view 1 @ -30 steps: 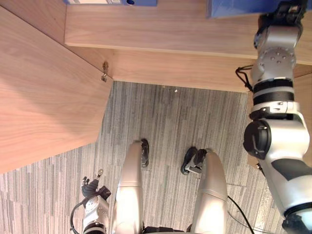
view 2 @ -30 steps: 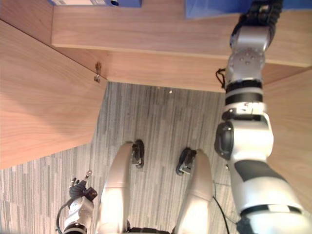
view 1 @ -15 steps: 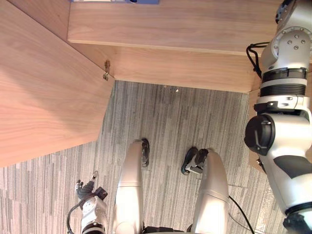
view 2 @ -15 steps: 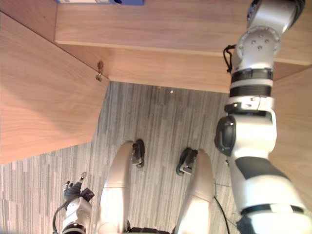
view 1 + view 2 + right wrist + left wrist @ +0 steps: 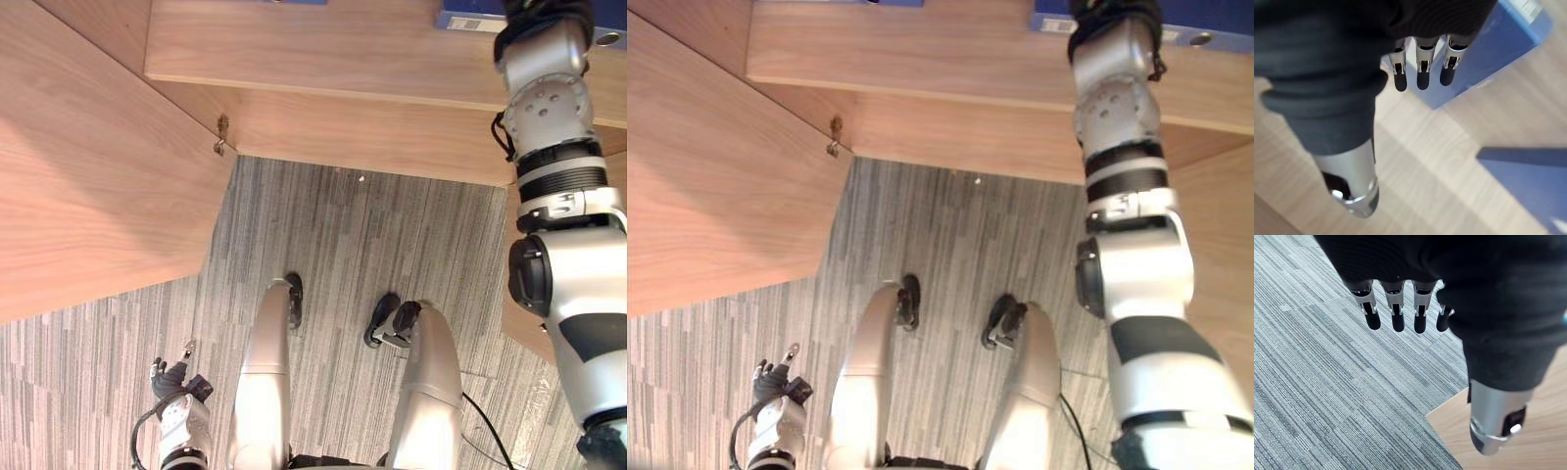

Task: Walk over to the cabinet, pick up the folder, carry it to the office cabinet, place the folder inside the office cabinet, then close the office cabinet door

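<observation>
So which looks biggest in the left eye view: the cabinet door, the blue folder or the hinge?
1. cabinet door
2. blue folder, though only partly in view
3. hinge

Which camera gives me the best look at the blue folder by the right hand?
The right wrist view: the blue folder lies on the wooden shelf just past the right hand, its fingers straight. Both eye views catch a thin strip of it at their top edge, partly behind the right arm.

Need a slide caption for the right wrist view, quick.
Right hand, fingers straight, poised by a blue folder on the wooden shelf.
</observation>
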Robot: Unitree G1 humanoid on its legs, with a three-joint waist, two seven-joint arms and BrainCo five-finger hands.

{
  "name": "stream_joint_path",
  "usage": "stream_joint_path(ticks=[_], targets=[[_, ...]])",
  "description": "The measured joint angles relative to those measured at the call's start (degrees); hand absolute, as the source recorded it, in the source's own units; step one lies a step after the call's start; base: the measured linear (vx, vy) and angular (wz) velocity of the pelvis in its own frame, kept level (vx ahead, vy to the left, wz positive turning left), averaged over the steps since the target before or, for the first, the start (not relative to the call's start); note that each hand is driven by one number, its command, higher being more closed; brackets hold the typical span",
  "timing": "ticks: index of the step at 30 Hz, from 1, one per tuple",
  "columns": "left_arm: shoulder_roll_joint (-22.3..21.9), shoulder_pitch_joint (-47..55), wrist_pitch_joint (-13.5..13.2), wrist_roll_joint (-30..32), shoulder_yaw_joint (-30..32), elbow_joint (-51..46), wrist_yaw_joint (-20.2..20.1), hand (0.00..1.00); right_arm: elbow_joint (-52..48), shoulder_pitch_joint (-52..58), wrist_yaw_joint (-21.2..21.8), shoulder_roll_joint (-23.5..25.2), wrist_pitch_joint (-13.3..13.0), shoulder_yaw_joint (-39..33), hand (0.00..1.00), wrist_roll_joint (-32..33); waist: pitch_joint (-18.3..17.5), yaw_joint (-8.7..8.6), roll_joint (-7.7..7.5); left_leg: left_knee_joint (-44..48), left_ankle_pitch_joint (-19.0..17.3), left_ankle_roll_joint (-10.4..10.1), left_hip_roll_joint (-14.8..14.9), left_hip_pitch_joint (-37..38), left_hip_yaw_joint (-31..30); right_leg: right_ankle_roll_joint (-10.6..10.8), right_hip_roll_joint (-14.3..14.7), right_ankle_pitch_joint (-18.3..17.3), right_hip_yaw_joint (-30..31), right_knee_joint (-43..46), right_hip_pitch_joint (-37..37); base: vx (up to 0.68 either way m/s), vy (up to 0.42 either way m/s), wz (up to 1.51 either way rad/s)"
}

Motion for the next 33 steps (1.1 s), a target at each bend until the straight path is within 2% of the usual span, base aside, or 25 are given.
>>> stream_joint_path(ticks=[2, 9, 17, 21, 26, 27, 30, 32, 33], targets=[[0.14, -0.16, 0.02, 0.05, 0.0, 0.01, -0.59, 0.0, 1.84, 1.37, 0.66, 0.22, 2.1, 1.38, 0.0, -4.71, -0.41, 0.03, 0.31, -0.41, 0.0, -0.01, 0.07, 0.81, -0.16, 0.01, 0.06, 0.0, -0.36, -0.47, 1.11, 0.0, 0.0, 0.0], [0.37, -0.78, 0.34, 2.27, 0.0, 0.1, -0.75, 0.0, 5.99, 4.15, 1.27, 2.27, 5.28, 2.87, 0.0, -15.93, -1.22, -0.14, 0.37, -1.3, 0.23, 0.02, 0.76, 2.18, 0.41, 0.04, 0.77, 0.87, -0.27, -1.96, 2.18, -0.02, 0.008, -0.06], [0.57, -0.93, 0.41, 2.55, 0.02, 0.81, -1.34, 0.0, 8.16, 5.63, 2.05, 5.48, 6.68, 2.54, 0.0, -19.0, -1.46, -0.53, 0.35, -6.03, 1.76, -0.08, 0.86, 7.18, 1.48, 0.23, 1.38, 2.49, -0.26, -6.13, 6.27, -0.01, 0.003, -0.03], [0.02, -0.82, 0.45, 2.48, 0.0, 3.93, -1.76, 0.0, 8.12, 7.7, 1.76, 7.3, 6.65, 0.43, 0.0, -18.8, -1.57, -0.77, 0.31, -10.0, 2.53, 0.24, 1.26, 12.53, 2.46, 0.2, 2.03, 4.34, -0.55, -10.58, 11.29, 0.03, 0.042, -0.12], [-0.12, 0.72, 0.37, 2.46, -0.49, 6.55, -2.43, 0.0, 2.61, 14.91, 0.78, 9.84, 2.02, -4.67, 0.0, -16.06, -3.33, -1.15, 0.05, -18.89, 5.08, 1.0, 1.02, 21.9, 4.43, 0.91, 2.83, 7.96, -1.07, -20.01, 20.3, 0.04, 0.068, -0.08], [-0.12, 1.06, 0.37, 2.47, -0.72, 6.8, -2.63, 0.0, 2.15, 16.22, 0.79, 10.29, 1.85, -4.77, 0.0, -16.05, -3.58, -1.18, 0.02, -20.24, 5.54, 1.02, 1.02, 23.16, 4.73, 0.99, 3.05, 8.57, -1.11, -21.46, 21.46, 0.04, 0.062, -0.14], [-0.28, 3.1, 0.38, 2.69, -2.86, 6.89, -3.39, 0.0, -0.01, 27.0, 1.13, 14.47, 0.66, -7.61, 0.0, -16.76, -5.75, -1.47, -0.22, -29.42, 9.01, 1.06, 0.83, 30.44, 5.55, 1.36, 4.41, 12.25, -2.38, -30.88, 28.81, 0.05, 0.034, -0.05], [-0.36, 4.59, 0.3, 4.1, -4.16, 7.52, -4.04, 0.0, 0.15, 38.9, 1.66, 19.67, 0.69, -8.99, 0.0, -17.2, -9.38, -1.58, -0.95, -39.3, 13.11, 0.73, 0.86, 36.4, 5.84, 1.34, 6.27, 16.09, -4.06, -41.1, 34.92, 0.11, 0.001, 0.03], [-0.37, 4.79, 0.31, 4.88, -4.46, 8.05, -4.36, 0.0, 0.46, 41.83, 2.12, 20.97, 0.78, -9.04, 0.0, -18.14, -10.36, -1.62, -1.22, -41.68, 14.13, 0.61, 0.87, 37.72, 5.94, 1.35, 6.69, 16.97, -4.39, -43.39, 36.18, 0.15, -0.009, -0.01]])
